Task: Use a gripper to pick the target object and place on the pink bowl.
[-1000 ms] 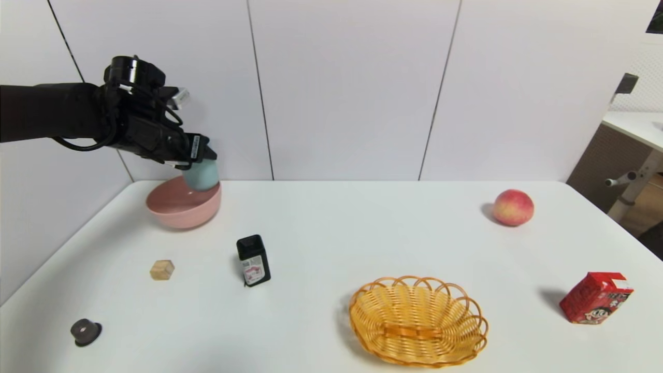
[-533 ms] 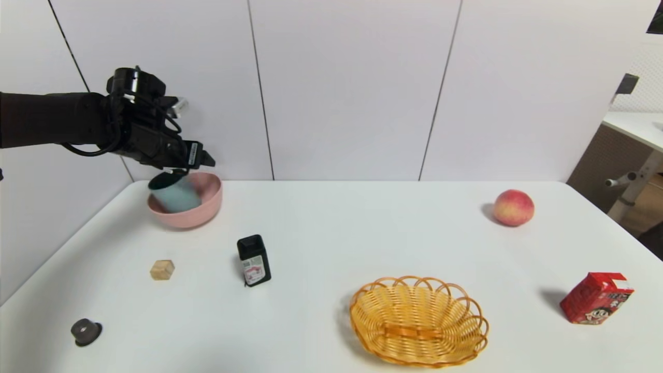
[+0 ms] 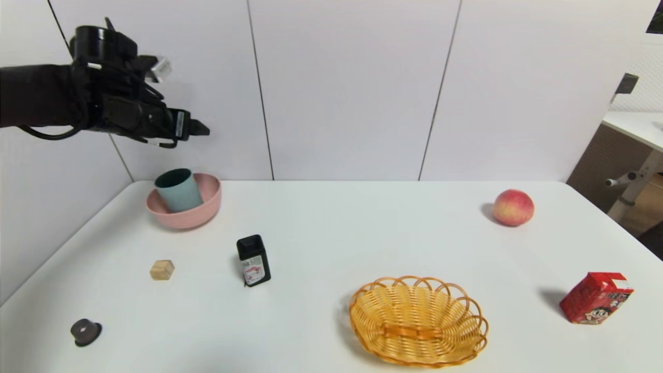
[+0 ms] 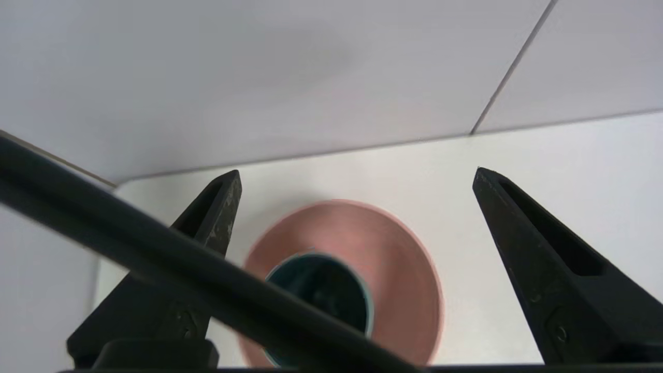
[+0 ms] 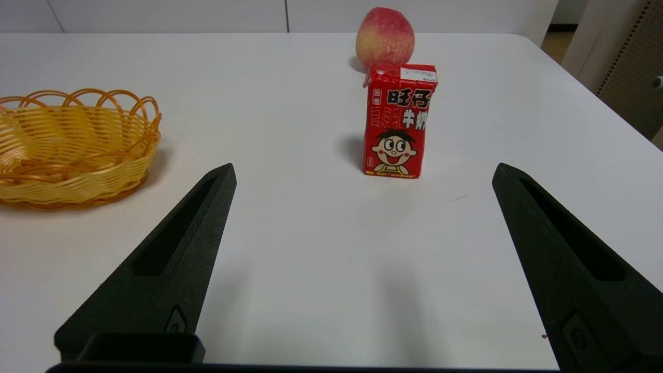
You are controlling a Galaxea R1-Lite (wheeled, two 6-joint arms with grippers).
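Observation:
The pale blue-green cup (image 3: pixel 178 190), dark teal inside, stands tilted to the left inside the pink bowl (image 3: pixel 207 207) at the table's far left. From the left wrist the cup's dark mouth (image 4: pixel 323 290) shows within the bowl (image 4: pixel 404 280). My left gripper (image 3: pixel 199 129) hangs well above the bowl, open, with nothing between its fingers; the same gripper (image 4: pixel 357 176) looks down on the cup. My right gripper (image 5: pixel 362 171) is open over bare table near the front right, outside the head view.
A black labelled bottle (image 3: pixel 253 260), a wooden cube (image 3: pixel 162 270) and a small dark cap (image 3: pixel 85 331) sit in front of the bowl. A yellow basket (image 3: pixel 417 320), a peach (image 3: pixel 513 207) and a red carton (image 3: pixel 595 298) lie to the right.
My left gripper opened and let go of the cup, which dropped into the pink bowl. The gripper then rose and drew back to the left.

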